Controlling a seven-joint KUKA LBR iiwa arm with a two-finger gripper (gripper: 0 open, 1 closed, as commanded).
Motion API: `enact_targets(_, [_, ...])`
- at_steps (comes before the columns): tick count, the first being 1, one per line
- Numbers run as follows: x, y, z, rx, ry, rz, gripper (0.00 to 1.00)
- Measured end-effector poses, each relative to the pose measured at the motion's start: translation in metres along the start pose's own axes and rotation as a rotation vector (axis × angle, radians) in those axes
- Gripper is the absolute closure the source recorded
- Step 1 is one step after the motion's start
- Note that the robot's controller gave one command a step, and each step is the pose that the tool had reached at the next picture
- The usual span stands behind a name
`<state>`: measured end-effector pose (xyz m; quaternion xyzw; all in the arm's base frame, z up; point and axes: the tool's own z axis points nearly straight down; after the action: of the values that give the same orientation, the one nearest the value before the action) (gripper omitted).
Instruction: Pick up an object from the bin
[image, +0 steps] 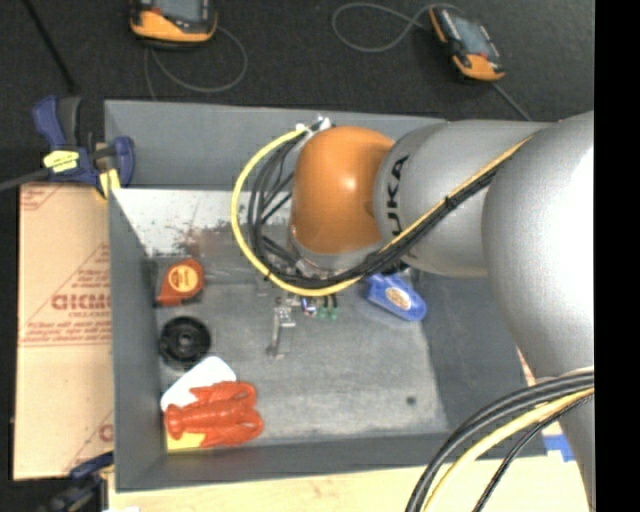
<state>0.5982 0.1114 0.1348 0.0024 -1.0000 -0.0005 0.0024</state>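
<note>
Arm: big grey bulk, reaches in from the right and covers the bin's upper right part. Orange cover at its wrist sits above the bin's middle. Loop of yellow and black cables bulges off the cover's left side and hides the rear floor there.

Bin: grey metal, sloped walls, scuffed floor. Four loose things in it, well apart from the middle except one.

Red lobster toy: front left corner, lying flat on a white piece with a yellow edge.

Blue thing: oblong with a pale orange patch, right of centre, partly under the arm. Nearest thing to the gripper, but apart from it.

Orange tape measure: against the left wall towards the rear, round yellow label up.

Black round thing: knob-like, between the tape measure and the lobster toy, near the left wall.

Gripper: slim metal, just below the cover, low over bare floor near the bin's middle. Whether it is open or closed cannot be told from this angle. Around its tip, grey floor.
</note>
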Motion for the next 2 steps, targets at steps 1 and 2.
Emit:
enact_targets(1, [-0.002, 0.000, -0.005, -0.001, -0.008, 0.002, 0.00])
enact_targets(2, [0.020, 0.013, 0.011, 0.002, -0.014, -0.052, 0.00])
